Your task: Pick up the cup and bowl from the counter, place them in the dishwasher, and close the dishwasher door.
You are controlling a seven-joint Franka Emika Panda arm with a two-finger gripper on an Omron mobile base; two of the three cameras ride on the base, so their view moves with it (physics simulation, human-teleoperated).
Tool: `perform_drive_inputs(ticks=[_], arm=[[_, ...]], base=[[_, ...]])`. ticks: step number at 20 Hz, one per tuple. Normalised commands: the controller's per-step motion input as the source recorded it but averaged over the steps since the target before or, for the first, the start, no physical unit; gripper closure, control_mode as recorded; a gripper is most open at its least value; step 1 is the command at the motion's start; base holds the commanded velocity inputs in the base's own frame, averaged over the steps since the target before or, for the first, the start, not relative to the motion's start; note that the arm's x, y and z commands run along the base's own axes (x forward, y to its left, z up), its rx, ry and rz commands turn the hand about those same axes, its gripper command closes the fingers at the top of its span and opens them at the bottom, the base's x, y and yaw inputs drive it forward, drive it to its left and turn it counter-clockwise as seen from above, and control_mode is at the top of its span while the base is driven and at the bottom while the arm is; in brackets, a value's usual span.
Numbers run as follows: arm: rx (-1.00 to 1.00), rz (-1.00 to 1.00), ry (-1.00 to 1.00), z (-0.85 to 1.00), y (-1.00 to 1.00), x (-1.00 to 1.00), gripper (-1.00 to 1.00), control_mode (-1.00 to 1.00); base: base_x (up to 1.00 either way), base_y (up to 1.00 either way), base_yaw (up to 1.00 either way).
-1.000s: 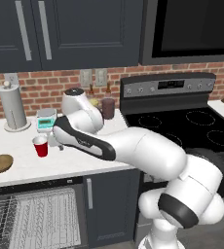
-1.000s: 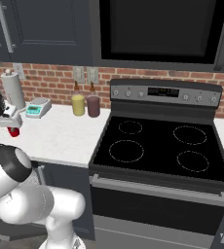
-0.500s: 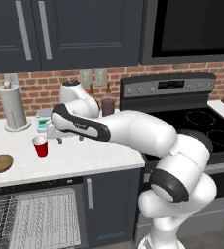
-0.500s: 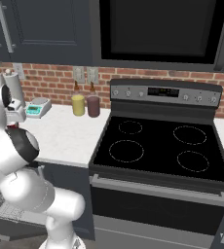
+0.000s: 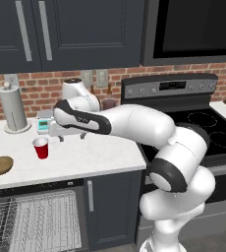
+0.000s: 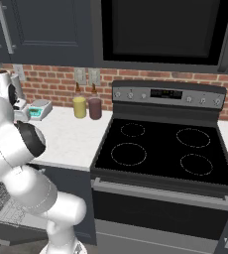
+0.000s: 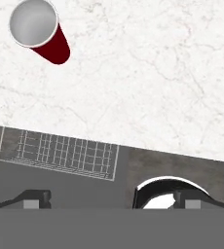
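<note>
**Gripper hovering wide open above the counter, cup off to one side**

Gripper (image 5: 56, 138) is hanging over the white marble counter (image 5: 85, 157) with its jaws spread wide and nothing between them, the white arm reaching leftward across the worktop from the robot's base. In the left base view the red cup (image 5: 41, 147) is standing upright on the slab just below and to the left of the hand, apart from it, while the wooden bowl (image 5: 0, 165) is sitting farther left near the counter's front edge. Below them the dishwasher (image 5: 36, 216) is standing open, its white wire racks showing. A paper towel roll (image 5: 13, 108) is rising at the back by the brick wall, and a small teal-faced scale (image 5: 44, 126) is resting just behind the hand.

The right base view is offering what the other side hides: a yellow jar (image 6: 79, 107) and a maroon jar (image 6: 95, 108) standing side by side against the wall, beside the black stove (image 6: 160, 154).

Looking straight down, the hand view is catching the cup (image 7: 38, 33) in the upper left corner, its white inside facing the lens, well away from the fingertips (image 7: 36, 197) at the bottom edge, with the rack wires showing beyond the counter's front edge.
</note>
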Motion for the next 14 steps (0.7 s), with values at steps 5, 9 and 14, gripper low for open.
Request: perform_drive_inputs(ticks=[5,9,14], arm=[[0.00,-0.08,0.00,0.00,0.14,0.62,-1.00,-1.00],[0.00,-0.06,0.00,0.00,0.14,0.44,-1.00,-1.00],[-0.03,-0.03,0.00,0.00,0.32,0.51,-1.00,-1.00]], base=[[0.00,0.00,0.00],[0.00,0.00,0.00],[0.00,0.00,0.00]])
